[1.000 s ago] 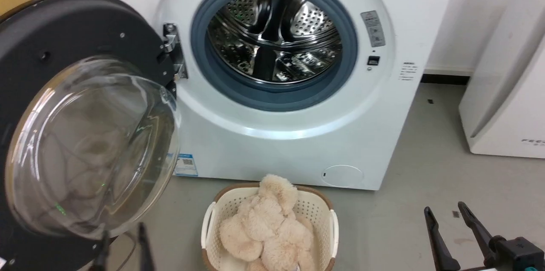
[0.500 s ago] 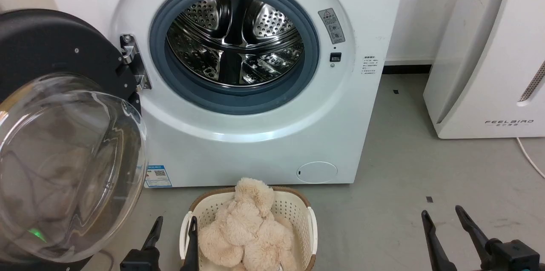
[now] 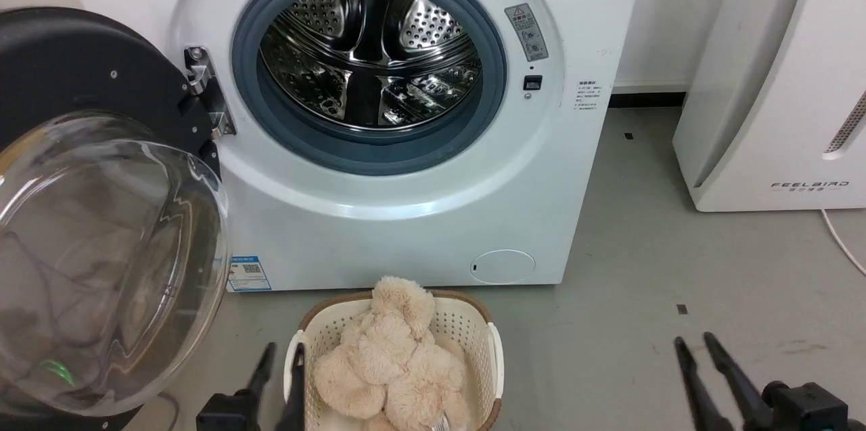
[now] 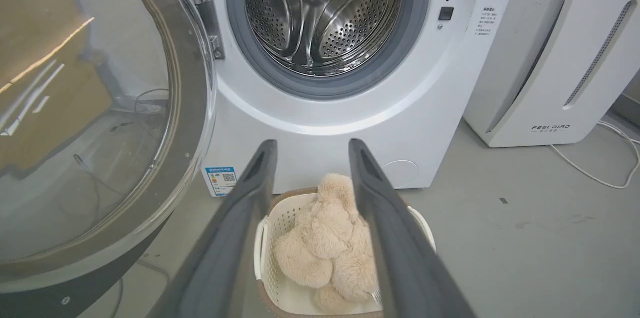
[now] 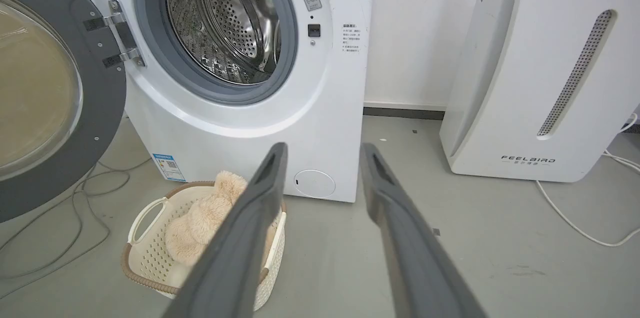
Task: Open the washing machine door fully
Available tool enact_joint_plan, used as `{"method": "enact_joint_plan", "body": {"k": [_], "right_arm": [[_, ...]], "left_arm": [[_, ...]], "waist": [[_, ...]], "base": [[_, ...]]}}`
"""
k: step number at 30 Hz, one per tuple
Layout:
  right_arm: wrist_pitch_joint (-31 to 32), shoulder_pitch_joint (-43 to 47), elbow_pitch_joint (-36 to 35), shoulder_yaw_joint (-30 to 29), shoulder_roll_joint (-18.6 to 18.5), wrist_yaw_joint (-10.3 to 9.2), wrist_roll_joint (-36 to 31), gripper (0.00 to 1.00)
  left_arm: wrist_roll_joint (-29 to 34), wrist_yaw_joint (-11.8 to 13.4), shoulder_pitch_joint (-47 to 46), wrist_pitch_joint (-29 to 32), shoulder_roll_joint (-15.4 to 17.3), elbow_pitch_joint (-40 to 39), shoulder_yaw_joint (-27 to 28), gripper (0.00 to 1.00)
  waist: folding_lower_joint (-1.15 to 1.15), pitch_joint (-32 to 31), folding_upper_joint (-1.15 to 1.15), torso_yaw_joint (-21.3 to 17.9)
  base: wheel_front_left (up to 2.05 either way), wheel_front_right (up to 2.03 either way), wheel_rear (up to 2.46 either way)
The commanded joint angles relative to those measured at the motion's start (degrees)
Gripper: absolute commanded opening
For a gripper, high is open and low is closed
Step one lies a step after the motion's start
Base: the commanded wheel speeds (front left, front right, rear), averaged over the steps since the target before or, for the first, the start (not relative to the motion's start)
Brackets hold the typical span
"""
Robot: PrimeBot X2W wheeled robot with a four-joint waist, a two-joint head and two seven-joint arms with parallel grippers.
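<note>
Head view: the washing machine door (image 3: 101,228) hangs from its hinge (image 3: 203,99) on the left of the washing machine (image 3: 406,228). It is swung well clear of the drum (image 3: 369,59), with its glass bowl bulging toward the camera. The left gripper (image 3: 284,348) sits low beside a basket (image 3: 497,356) holding a plush toy (image 3: 389,356), and the right gripper (image 3: 693,340) sits low over bare floor. Both have their fingers parted and hold nothing, well apart from the door. The opening step looks done or nearly so. At most, the next move calls for a light outward nudge on the door's rim from the left side. The white appliance (image 3: 778,79) at right reads FEELBIRD. A blue sticker (image 3: 245,273) carries a QR code, and the print on it and on the grey warning label (image 3: 526,32) is too small to read.

Left wrist view: the fingers are spread and empty, framing the basket, and the door fills the left side, tilted wide open. FEELBIRD is legible again.

Right wrist view: the fingers are spread and empty. The door's dark inner rim stands far left, FEELBIRD is sharp, and the label by the latch is unreadable.
</note>
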Motion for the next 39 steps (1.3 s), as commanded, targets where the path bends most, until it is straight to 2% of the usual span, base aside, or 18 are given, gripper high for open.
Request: {"method": "enact_joint_plan", "body": {"k": [1, 39], "right_arm": [[0.0, -0.1, 0.0, 0.0, 0.0, 0.0, 0.0, 0.0], [1.0, -3.4, 1.5, 0.5, 0.1, -0.02, -1.4, 0.0]], "left_arm": [[0.1, 0.0, 0.0, 0.0, -0.2, 0.0, 0.0, 0.0], [3.7, -3.1, -2.2, 2.5, -2.4, -0.6, 4.0, 0.0]], "waist": [[0.0, 0.0, 0.0, 0.0], [0.0, 0.8, 0.0, 0.2]], "base": [[0.0, 0.0, 0.0], [0.0, 0.0, 0.0]]}}
